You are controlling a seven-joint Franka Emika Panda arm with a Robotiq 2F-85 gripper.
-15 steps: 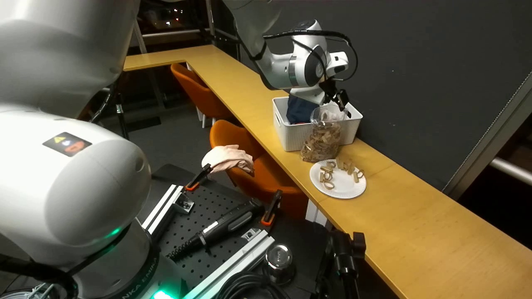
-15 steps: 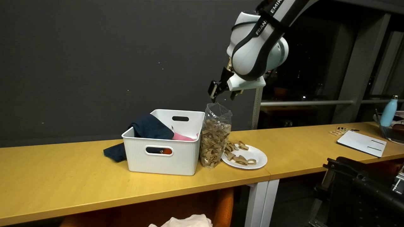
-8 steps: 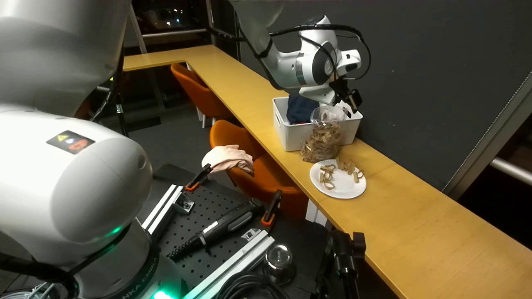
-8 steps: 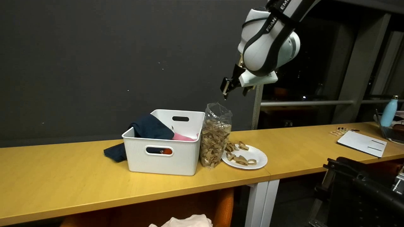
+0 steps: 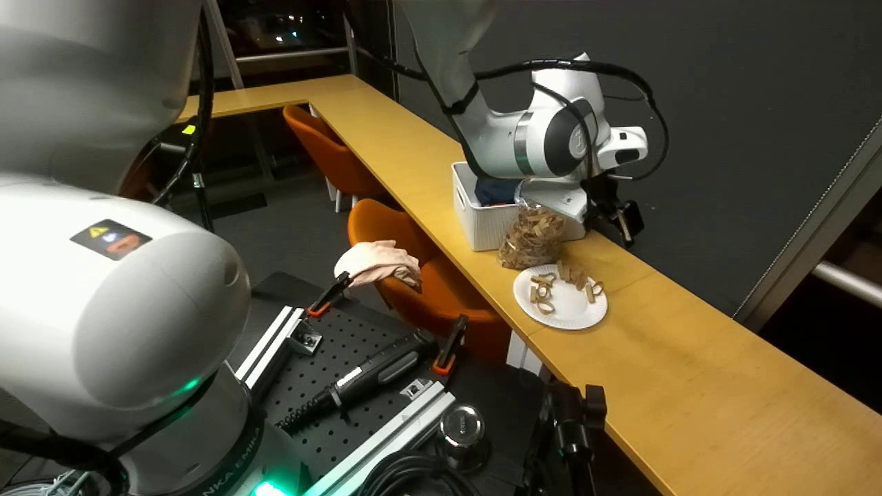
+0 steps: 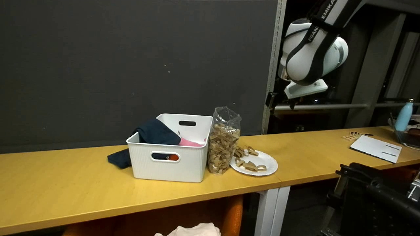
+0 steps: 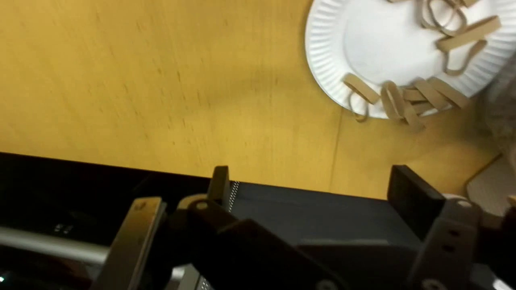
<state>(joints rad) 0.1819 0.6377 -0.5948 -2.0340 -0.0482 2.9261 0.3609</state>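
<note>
I record the claw parted, empty, above the bench, near the plate presumably placed right of the bag to gather loose rubber bands.

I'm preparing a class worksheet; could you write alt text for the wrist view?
Two black fingers stand open in the lower half, holding nothing. At upper right, a white paper plate with tan bands lies on a yellow wooden table.

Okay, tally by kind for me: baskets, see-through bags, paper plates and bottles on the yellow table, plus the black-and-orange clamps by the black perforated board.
White basket: 1
Clear bag: 1
Paper plate: 1
Blue bottle: 1
Black-and-orange clamps: 2
Total: 6
</note>
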